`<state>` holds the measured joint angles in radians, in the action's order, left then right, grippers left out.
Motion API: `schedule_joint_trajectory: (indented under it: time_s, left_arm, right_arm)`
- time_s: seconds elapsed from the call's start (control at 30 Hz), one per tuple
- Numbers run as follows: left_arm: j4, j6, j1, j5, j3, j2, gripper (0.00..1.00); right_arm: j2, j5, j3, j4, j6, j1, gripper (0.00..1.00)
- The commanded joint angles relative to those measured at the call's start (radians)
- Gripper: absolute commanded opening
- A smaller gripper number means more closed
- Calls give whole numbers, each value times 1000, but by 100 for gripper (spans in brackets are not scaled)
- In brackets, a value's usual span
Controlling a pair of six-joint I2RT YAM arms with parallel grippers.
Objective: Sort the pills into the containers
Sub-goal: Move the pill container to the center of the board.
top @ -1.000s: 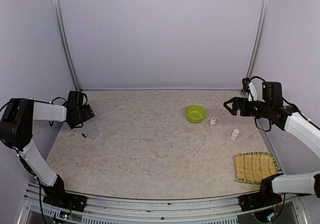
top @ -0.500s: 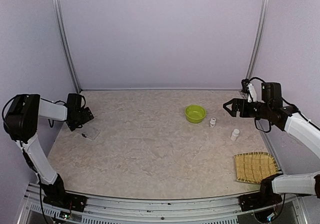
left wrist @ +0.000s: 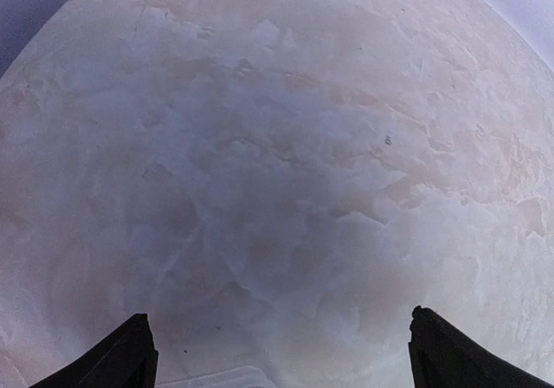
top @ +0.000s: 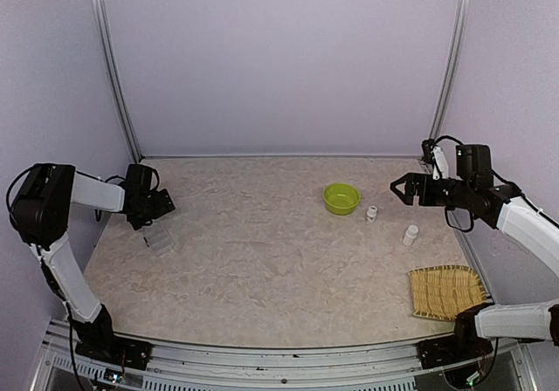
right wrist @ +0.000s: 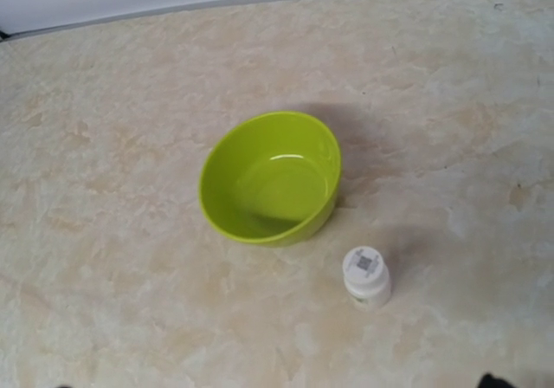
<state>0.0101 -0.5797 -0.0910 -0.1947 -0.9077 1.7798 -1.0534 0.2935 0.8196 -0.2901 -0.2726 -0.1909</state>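
The clear flat pill box (top: pixel 160 239) with the containers lies near the table's left edge. My left gripper (top: pixel 164 206) hovers just behind it, open, with nothing between its fingers (left wrist: pixel 128 358). Only a strip of the box's edge (left wrist: pixel 216 378) shows at the bottom of the left wrist view. Tiny dark specks (left wrist: pixel 387 140) dot the table there, too small to tell whether they are pills. My right gripper (top: pixel 400 186) hangs open over the back right, looking at a lime-green bowl (right wrist: pixel 273 180) and a small white bottle (right wrist: pixel 367 275).
The green bowl (top: pixel 341 198) sits right of centre with two white bottles (top: pixel 372 213) (top: pixel 410 234) to its right. A woven bamboo tray (top: pixel 445 291) lies at the front right. Purple walls enclose the back and sides.
My left gripper has swung slightly right and forward, closer to the pill box. The right arm has barely moved.
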Motion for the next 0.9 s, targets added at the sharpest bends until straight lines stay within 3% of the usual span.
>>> schedule_joint_trajectory:
  time_s: [0.0, 0.5, 0.63, 0.87]
  left_arm:
    - [-23, -26, -37, 30, 43, -36, 99]
    - [-91, -92, -128, -56, 145, -224, 99]
    - [-167, -143, -186, -168, 157, -299, 99]
    - [-354, -315, -256, -224, 151, -304, 99]
  right_arm:
    - [18, -16, 18, -11, 14, -13, 100]
    - [21, -26, 1, -6, 16, -13, 100]
    - [23, -28, -2, -6, 17, -12, 100]
    - [21, -28, -4, -4, 17, -12, 100]
